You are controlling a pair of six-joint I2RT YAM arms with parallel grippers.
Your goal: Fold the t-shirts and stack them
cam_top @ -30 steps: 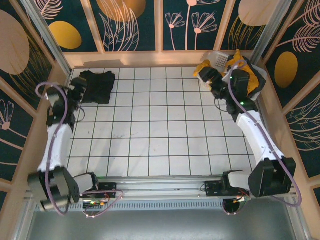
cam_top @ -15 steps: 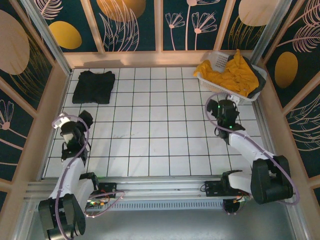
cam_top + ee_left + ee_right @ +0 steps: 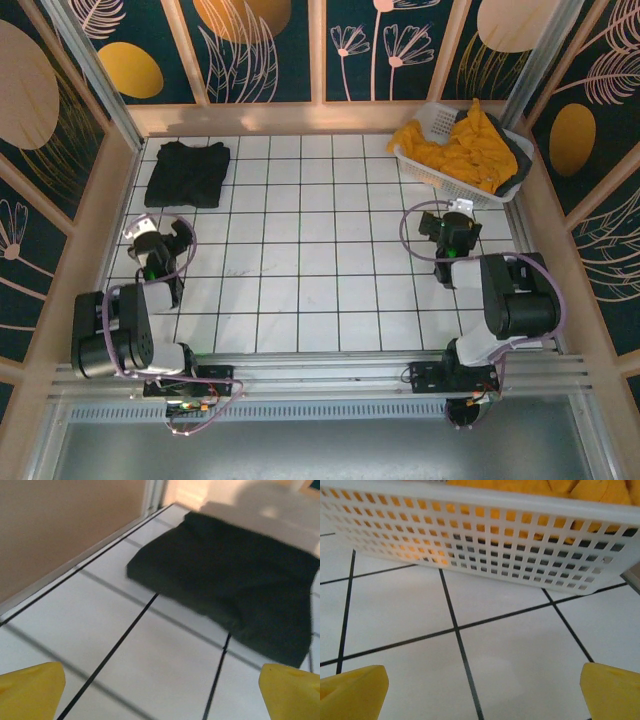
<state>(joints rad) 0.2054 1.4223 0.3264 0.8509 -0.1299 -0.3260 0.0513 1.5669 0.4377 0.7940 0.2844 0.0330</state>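
Yellow-tipped jaws wide apart, the left gripper (image 3: 160, 240) and right gripper (image 3: 450, 225) hold nothing, low over the table (image 3: 320, 290). One folded black shirt (image 3: 187, 173) lies at its far-left corner. Mustard shirts (image 3: 455, 152), too bunched to count, fill one basket (image 3: 437, 116) at the far-right corner.

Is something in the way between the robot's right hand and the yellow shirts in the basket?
Yes. The near wall of the white plastic lattice basket stands between the open right gripper and the mustard-yellow fabric t-shirts piled inside it. Nothing else visible blocks the way.
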